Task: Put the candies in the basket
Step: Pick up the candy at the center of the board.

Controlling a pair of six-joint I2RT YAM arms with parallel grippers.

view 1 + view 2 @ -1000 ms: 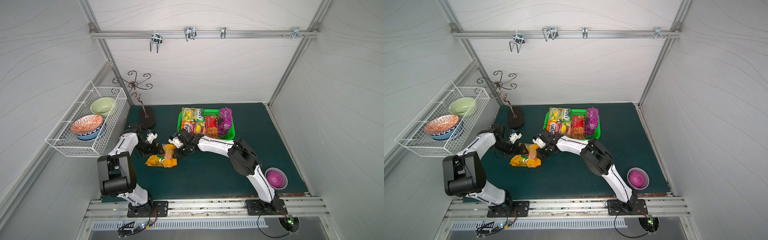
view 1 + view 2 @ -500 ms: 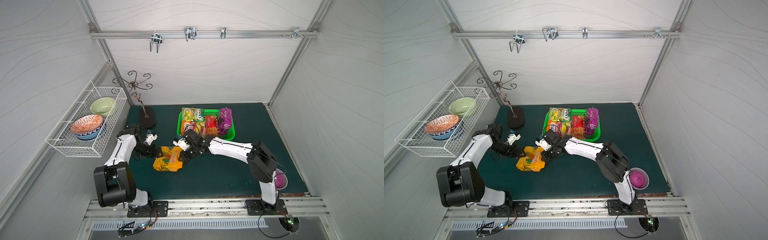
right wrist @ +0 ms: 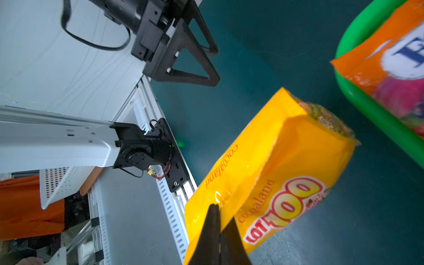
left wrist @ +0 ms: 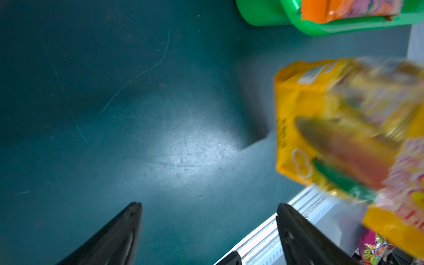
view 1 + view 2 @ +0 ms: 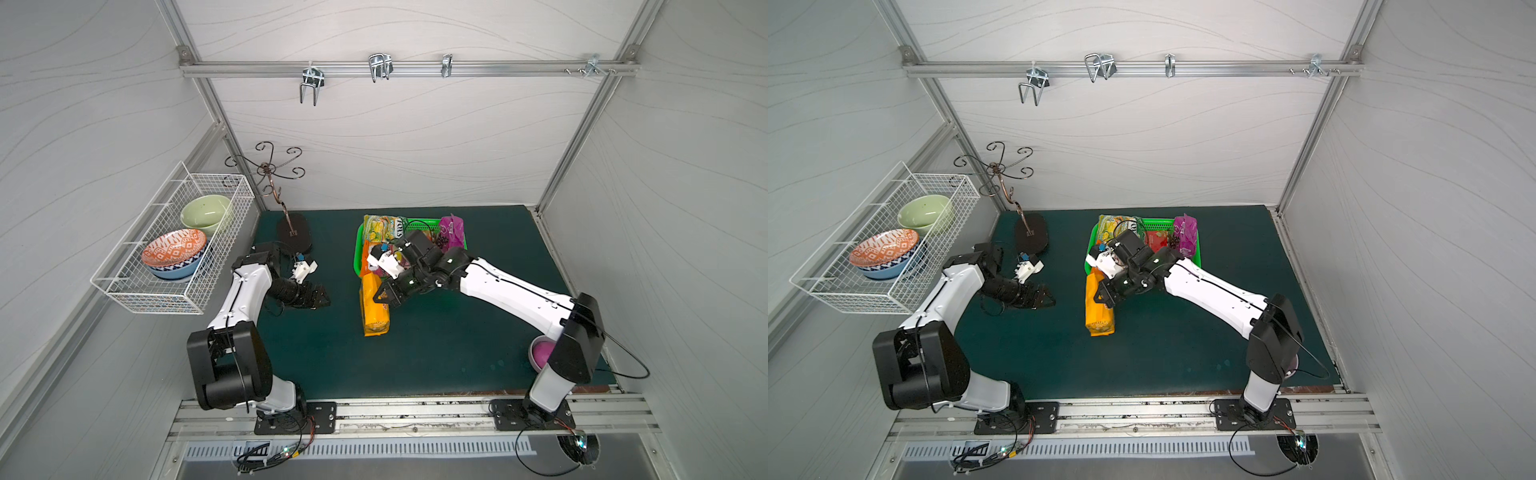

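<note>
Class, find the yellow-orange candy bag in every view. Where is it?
Top view: yellow-orange bag, mid-mat, by the green basket, at its near corner.
Top view: yellow-orange bag, same spot.
Left wrist: yellow-orange bag, blurred, near the green basket.
Right wrist: yellow-orange bag, pinched by the right hand.
Shared landmark: the green basket.

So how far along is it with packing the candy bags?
Nearly done. A purple bag and others already sit in the basket. The right pincer holds the yellow bag lifted beside it; that one is left to drop in. The left pincer is open and empty. I see no other loose bags.
</note>
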